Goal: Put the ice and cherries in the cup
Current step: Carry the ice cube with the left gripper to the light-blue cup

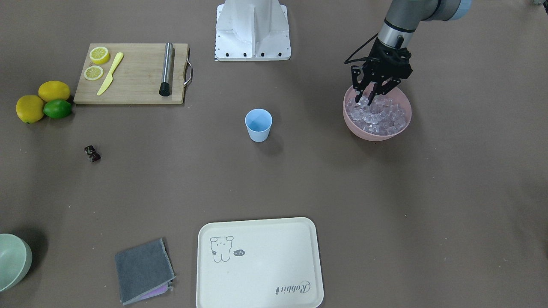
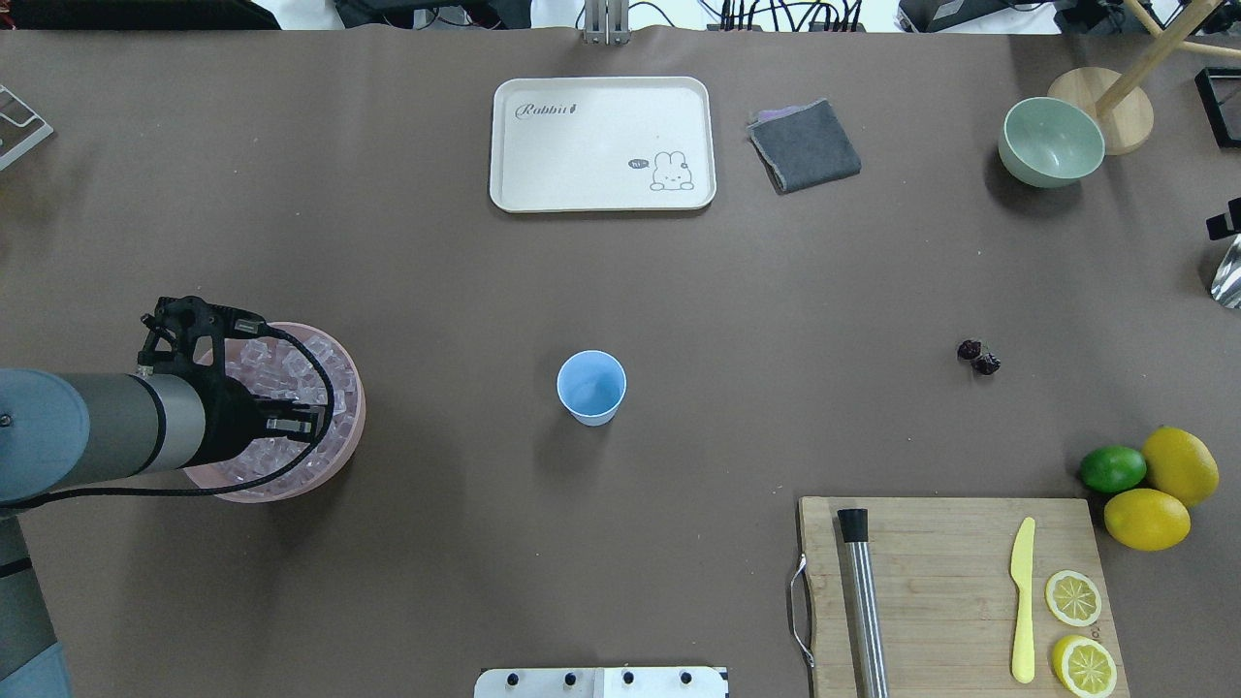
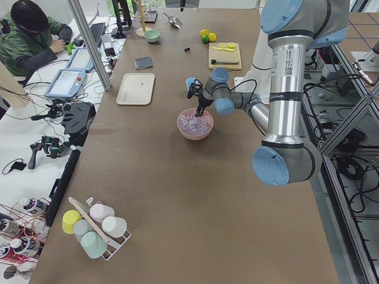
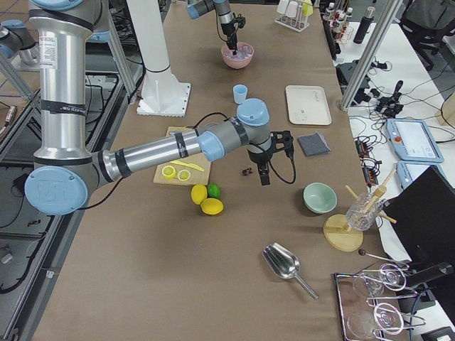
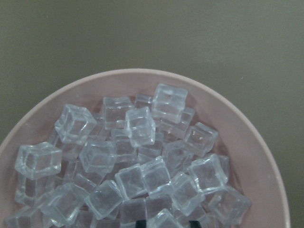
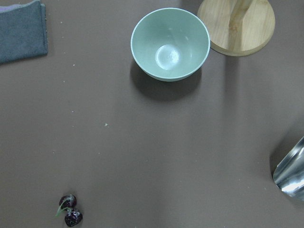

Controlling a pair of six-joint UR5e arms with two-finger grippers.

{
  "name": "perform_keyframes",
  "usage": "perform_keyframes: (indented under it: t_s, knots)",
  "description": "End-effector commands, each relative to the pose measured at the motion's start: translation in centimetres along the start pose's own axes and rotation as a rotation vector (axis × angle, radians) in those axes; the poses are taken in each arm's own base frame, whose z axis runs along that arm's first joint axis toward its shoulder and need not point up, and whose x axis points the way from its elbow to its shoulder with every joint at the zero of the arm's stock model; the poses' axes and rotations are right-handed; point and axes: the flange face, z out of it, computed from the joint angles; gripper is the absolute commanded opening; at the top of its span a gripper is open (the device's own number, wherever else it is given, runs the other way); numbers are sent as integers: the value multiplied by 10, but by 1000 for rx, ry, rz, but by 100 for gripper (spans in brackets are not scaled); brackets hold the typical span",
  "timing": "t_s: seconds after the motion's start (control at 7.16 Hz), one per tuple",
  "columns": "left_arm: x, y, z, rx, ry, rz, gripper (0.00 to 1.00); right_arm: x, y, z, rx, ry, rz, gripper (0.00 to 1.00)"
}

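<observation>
The cup [image 2: 591,388] is stood upright at the table's centre and looks empty, so nothing is judged loaded yet. Seen from overhead, the ice [image 5: 140,126] is heaped in the pink bowl [image 2: 355,434] at the cup's 9 o'clock, and the cherries [image 2: 978,356] are left on bare table at its 3 o'clock. The left gripper [image 1: 368,92] is held down at the heap with its fingers narrowed, probably closed on one cube. The right gripper [image 4: 264,176] is hung near the cherries; whether its fingers are spread cannot be told.
</observation>
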Motion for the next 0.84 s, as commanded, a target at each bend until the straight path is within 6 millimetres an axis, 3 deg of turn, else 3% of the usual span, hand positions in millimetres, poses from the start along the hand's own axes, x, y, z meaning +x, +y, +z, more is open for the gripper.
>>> perform_keyframes:
  t_s: [0.0, 0.28, 0.42, 0.56, 0.7]
  knots:
    - [62, -34, 1, 59, 123, -99, 0, -1, 0, 0, 0, -1, -1, 100]
    - [142, -72, 18, 80, 217, -239, 0, -1, -1, -1, 1, -2, -1, 100]
    - [164, -82, 33, 106, 211, -284, 0, -1, -1, -1, 1, -3, 1, 100]
    - [184, -71, 41, 128, 212, -278, 0, -1, 0, 0, -1, -2, 1, 100]
    - [198, -73, 46, 137, 217, -305, 0, -2, 0, 0, 0, -3, 1, 100]
